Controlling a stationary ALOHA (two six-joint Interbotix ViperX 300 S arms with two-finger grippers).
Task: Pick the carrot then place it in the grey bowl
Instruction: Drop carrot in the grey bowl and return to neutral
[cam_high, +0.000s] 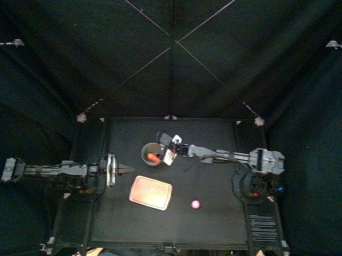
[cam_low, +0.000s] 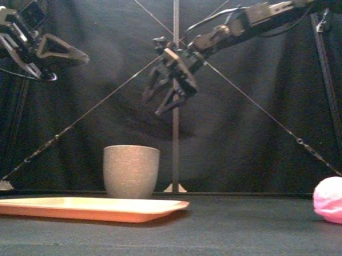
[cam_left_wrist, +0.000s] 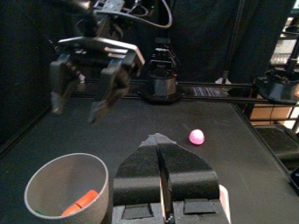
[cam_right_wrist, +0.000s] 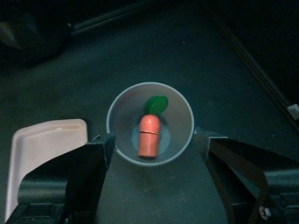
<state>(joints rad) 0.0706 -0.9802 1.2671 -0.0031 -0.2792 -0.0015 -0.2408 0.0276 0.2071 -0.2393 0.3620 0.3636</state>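
carrot (cam_right_wrist: 149, 138) in grey bowl (cam_right_wrist: 125, 107) | right jaws open above | left jaws closed

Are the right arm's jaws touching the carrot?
Apart. Front view: the right gripper hangs clear above the grey bowl; right wrist view shows the carrot lying inside.

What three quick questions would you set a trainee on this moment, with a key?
1. True or false: the carrot lies inside the grey cup.
2. Which gripper hangs open above the grey cup? A the left gripper; B the right gripper; C neither.
3. What colour is the small toy lying on the table to the right of the tray in the top view?

Key: 1 true; 2 B; 3 pink.
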